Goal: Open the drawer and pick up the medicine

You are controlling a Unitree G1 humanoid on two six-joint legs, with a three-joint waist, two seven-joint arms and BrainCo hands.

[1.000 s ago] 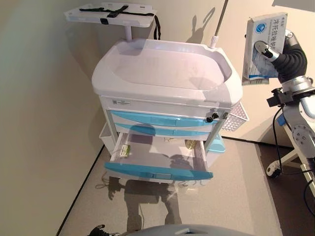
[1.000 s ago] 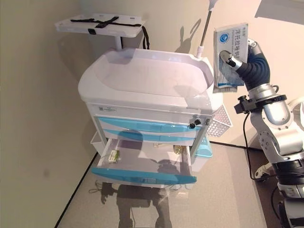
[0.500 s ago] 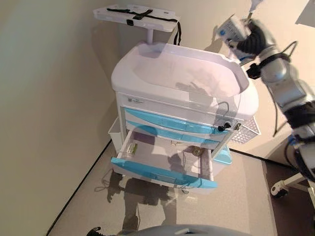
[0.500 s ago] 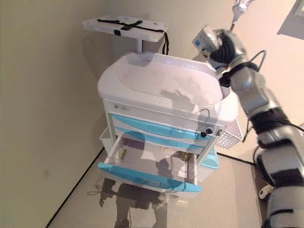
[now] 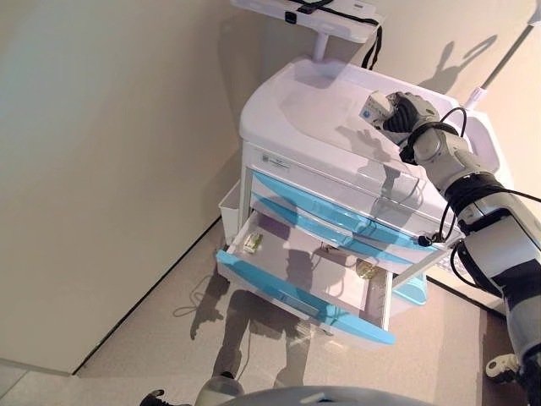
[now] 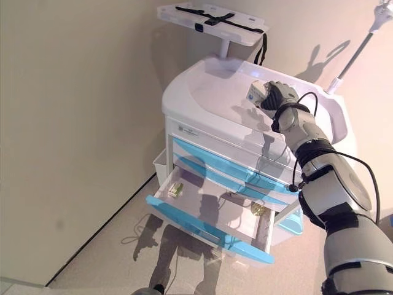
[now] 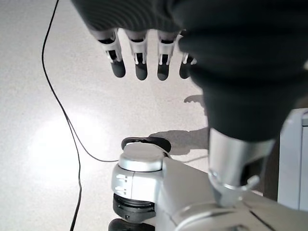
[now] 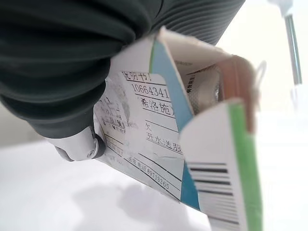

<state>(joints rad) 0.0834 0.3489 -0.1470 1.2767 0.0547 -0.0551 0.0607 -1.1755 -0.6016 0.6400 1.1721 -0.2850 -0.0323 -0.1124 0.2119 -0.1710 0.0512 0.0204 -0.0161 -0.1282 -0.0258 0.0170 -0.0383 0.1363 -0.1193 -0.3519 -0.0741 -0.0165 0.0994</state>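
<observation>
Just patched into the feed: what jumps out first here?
The right hand stands out, shut on a medicine box held above the white cart's recessed top. Below, the cart's lowest blue-fronted drawer is pulled wide open, with a few small items inside. The left hand hangs open over the floor.

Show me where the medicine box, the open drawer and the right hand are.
medicine box [image 8: 159,144]: right wrist view, its printed side.
open drawer [image 5: 296,292]: left eye view, its blue front panel.
right hand [image 6: 281,95]: right eye view, its back.

cart top [image 5: 321,110]: bare basin, apparently | open drawer [image 5: 304,275]: room mid-tray
</observation>
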